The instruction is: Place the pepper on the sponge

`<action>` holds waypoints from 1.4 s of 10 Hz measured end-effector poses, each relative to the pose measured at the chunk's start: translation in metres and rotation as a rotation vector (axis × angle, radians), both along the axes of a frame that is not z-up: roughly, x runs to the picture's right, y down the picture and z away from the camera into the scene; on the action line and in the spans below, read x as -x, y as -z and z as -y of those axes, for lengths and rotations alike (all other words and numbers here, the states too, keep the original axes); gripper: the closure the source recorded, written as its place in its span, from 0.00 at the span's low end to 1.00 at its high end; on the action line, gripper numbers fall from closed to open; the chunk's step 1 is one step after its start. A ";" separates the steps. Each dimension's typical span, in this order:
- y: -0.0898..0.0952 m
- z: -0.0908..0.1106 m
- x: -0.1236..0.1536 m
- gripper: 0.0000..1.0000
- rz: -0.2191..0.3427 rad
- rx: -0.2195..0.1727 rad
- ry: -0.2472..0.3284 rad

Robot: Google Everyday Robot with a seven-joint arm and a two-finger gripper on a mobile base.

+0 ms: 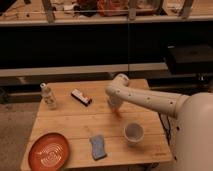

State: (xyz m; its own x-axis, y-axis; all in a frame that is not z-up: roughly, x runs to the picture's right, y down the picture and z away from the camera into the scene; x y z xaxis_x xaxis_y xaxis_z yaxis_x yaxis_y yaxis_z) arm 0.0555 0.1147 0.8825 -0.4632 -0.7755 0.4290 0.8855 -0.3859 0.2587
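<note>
Camera view: I see the arm [150, 100] extended in from the right, wrist bent down, gripper [116, 109] clamped on the pepper [118, 114] over the table [75, 122], apart from the sponge [98, 147].

You're in what looks like a workshop or lab: a plain wooden table [70, 122] stands before long dark shelving [100, 21] with clutter on top (what exactly, you cannot tell). Your gripper [117, 109], closed on the pepper [118, 114], hangs just above the table's middle.
</note>
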 end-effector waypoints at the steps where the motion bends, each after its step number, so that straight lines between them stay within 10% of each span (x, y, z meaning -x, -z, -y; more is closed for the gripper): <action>1: 0.006 -0.003 0.003 1.00 0.007 -0.002 0.010; 14: 0.019 -0.010 -0.003 1.00 0.030 0.020 0.021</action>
State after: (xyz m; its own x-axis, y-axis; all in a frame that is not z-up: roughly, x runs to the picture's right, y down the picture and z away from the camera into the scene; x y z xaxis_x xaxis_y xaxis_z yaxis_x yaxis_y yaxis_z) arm 0.0585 0.1251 0.8631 -0.4927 -0.7567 0.4298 0.8688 -0.3992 0.2931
